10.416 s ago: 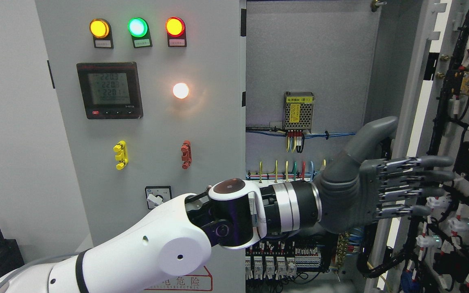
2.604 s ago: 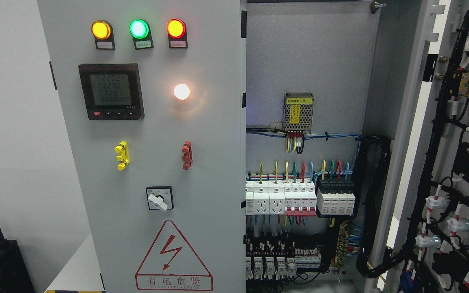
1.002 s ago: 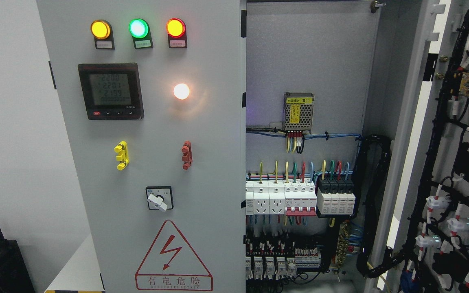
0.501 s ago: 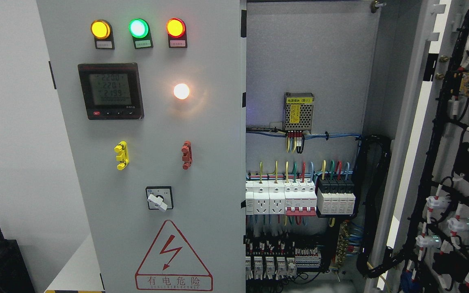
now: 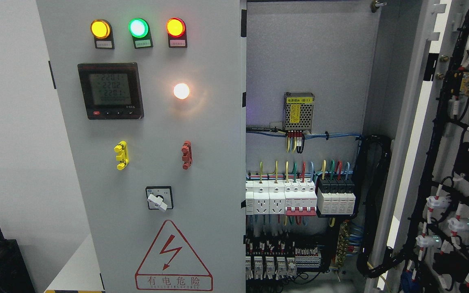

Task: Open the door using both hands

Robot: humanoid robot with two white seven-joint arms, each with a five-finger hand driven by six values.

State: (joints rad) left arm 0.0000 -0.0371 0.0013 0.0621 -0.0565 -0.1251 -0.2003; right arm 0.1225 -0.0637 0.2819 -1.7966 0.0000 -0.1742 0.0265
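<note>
Neither the left hand nor the right hand was in the head view. No arm, wrist or finger came in from 7 o'clock, from 5 o'clock or along the bottom edge at 6 o'clock. Their pose and the state of their fingers could not be told from this view.

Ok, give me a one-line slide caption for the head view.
Electrical cabinet with right door swung open, exposing breakers and wiring; left panel's indicator lamps lit.
</note>
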